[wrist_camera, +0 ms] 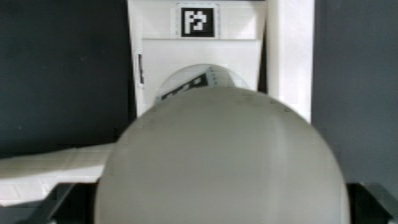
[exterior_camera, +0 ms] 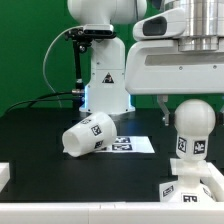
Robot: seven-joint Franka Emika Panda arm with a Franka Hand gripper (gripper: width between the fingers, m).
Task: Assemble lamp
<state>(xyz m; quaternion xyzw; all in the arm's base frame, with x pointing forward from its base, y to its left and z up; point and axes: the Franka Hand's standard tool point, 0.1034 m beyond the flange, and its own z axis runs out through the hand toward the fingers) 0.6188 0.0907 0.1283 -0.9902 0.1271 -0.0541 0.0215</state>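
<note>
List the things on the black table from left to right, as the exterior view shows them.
shade, lying on its side → marker board, flat on the table → bulb, upright near the exterior view's right edge.

Black table (exterior_camera: pixel 35 135) stood before a green backdrop (exterior_camera: pixel 30 50) (plain, without pattern). The marker board (exterior_camera: pixel 137 145) lay flat on the table near its middle, square tags facing up, one end partly covered.
</note>
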